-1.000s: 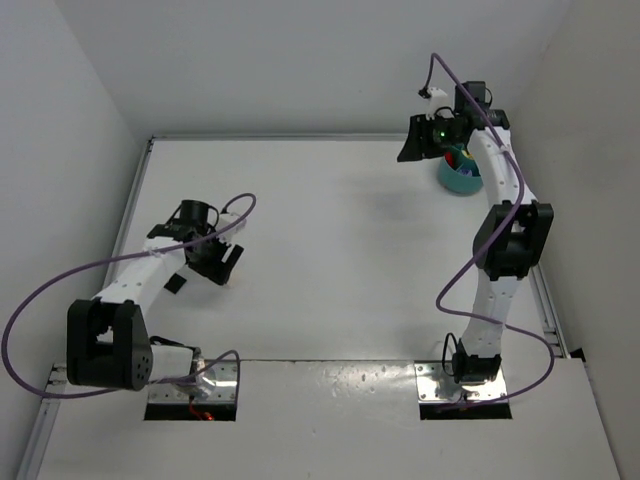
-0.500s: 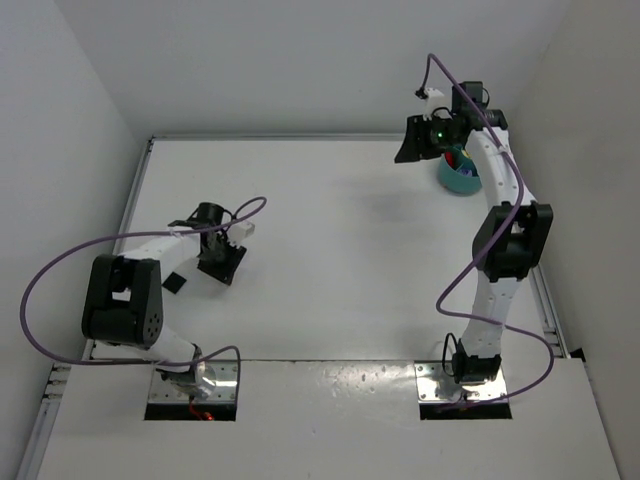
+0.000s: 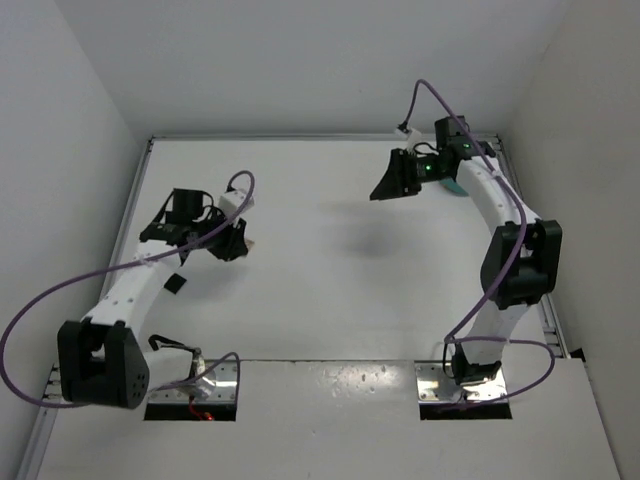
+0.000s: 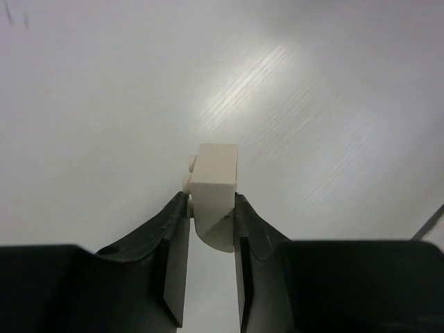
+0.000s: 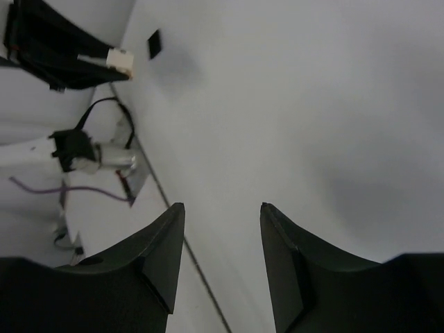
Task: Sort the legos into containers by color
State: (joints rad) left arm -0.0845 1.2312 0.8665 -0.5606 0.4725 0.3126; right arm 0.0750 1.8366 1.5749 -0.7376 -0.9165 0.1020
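White table point(image 3: 330, 260), white walls all round, and here's the left gripper point(image 4: 210, 208) with its fingers clamped on the cream-white brick point(image 4: 215, 170). It pinches the brick between its studded side and the one opposite, low down, with the studs poking out to the left. I'd call it tiny, rigid and featherweight, and the plastic is slick (a corner grip would let it twist), so two opposite faces are the place to hold.

Far right now: the teal dish point(image 3: 452, 187) shows only as a sliver behind the right arm point(image 3: 500, 215), its contents hidden. The right gripper point(image 5: 222, 208) hangs over the table, fingers apart, nothing between them. Brick and dish sit well apart.
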